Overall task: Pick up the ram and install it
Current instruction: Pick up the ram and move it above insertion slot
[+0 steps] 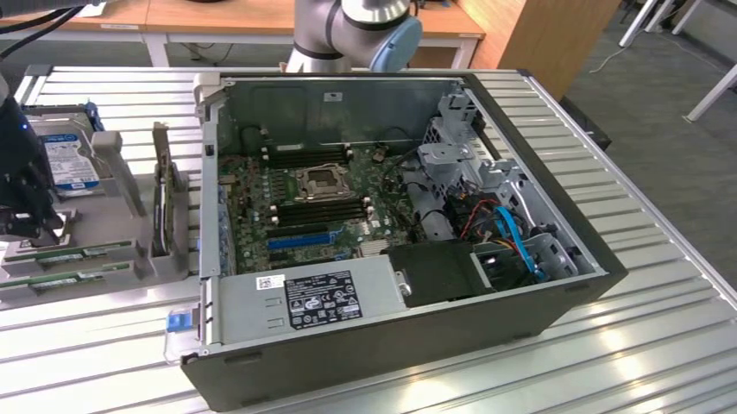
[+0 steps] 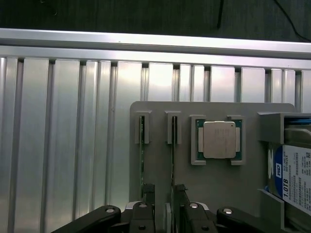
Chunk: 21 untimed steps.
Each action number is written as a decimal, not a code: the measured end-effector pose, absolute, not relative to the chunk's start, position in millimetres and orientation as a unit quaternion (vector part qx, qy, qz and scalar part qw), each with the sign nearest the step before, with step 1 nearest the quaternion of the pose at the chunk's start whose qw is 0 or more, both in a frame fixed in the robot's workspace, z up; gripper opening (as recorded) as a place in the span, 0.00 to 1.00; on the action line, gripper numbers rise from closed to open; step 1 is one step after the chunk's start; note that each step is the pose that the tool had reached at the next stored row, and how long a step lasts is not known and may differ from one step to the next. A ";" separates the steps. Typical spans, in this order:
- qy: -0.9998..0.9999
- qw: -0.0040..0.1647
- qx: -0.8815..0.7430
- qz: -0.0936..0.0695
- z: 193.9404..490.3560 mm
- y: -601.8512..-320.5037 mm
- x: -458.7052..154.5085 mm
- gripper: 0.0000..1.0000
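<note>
Since the power supply (image 1: 311, 297) fills the near end of the open case (image 1: 403, 349), we start there. At the exterior view's left of it, on the slatted table (image 1: 645, 345), sits a grey holder (image 1: 121, 185).

The holder has narrow slots (cut, we judge, so that a stick stands on its long edge with both faces free for a pinch). Two green sticks stand in them side by side. The nearer is the other stick (image 1: 64, 281). Just beyond it is the ram (image 1: 81, 253) (image 2: 173, 160), seated in its slot and not yet lifted. Its long axis runs from the exterior view's left to its right, one end pointing toward the case. It is parallel to its neighbour and lies roughly as the black memory slots (image 1: 302, 235) on the motherboard (image 1: 311, 194) do.

The gripper (image 1: 37, 231) (image 2: 164, 194) hangs over the end of the ram farthest from the case. Its jaws are only partly open and hold nothing. In the wrist view one finger stands on each side of the ram's top edge, and the other stick is outside the gap. We cannot tell whether a pad touches the board.

Farther along the holder a processor (image 2: 219, 140) lies flat in its own recess. Beyond that a hard drive (image 1: 64, 159) stands in a bracket. Each part has its own seat, which we take as a way to keep it where the arm (image 1: 351, 30), at the far side of the table, can find it.
</note>
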<state>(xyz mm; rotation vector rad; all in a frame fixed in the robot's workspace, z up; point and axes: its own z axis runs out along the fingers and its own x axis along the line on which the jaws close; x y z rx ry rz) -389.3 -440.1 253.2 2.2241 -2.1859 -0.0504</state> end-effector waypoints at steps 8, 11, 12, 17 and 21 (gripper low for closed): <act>-0.701 0.011 0.713 -0.016 253.2 -452.1 -389.8 0.29; -0.701 0.011 0.713 -0.016 249.1 -452.6 -389.9 0.29; -0.701 0.011 0.713 -0.016 241.2 -453.1 -389.9 0.29; -0.701 0.011 0.713 -0.016 232.6 -453.6 -389.9 0.29; -0.701 0.011 0.713 -0.016 232.5 -453.8 -389.9 0.29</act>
